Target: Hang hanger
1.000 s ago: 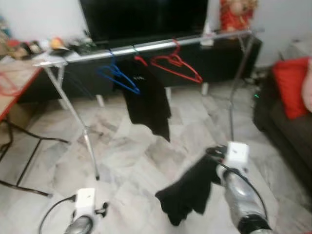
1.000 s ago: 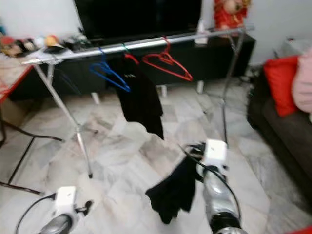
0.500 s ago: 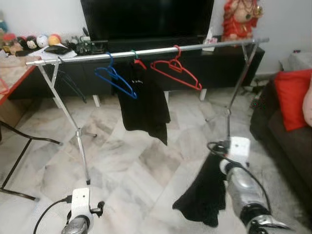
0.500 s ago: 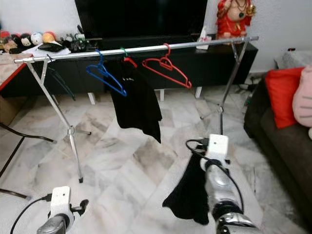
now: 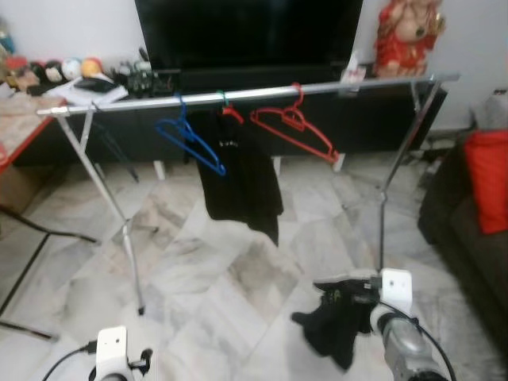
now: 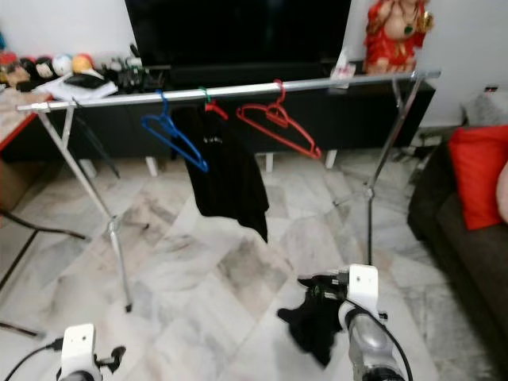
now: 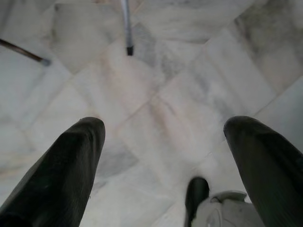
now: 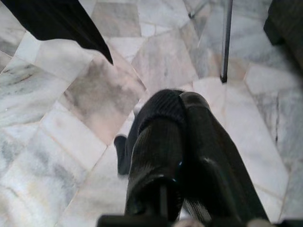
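Right pincer (image 6: pixel 311 292) clamped on black garment (image 6: pixel 309 324), carried low w/ cloth dangling off floor, approaching rail (image 6: pixel 230 88) at 12 o'clock where red hanger (image 6: pixel 278 125) hangs free; left pincer (image 7: pixel 161 156) wide, idle.

Even, soft indoor daylight; the marble floor (image 6: pixel 198 278) shows faint shadows. The left eye view is slightly blurred, the right sharper. Wrist views blur the near pincer fingers (image 7: pixel 57 175).
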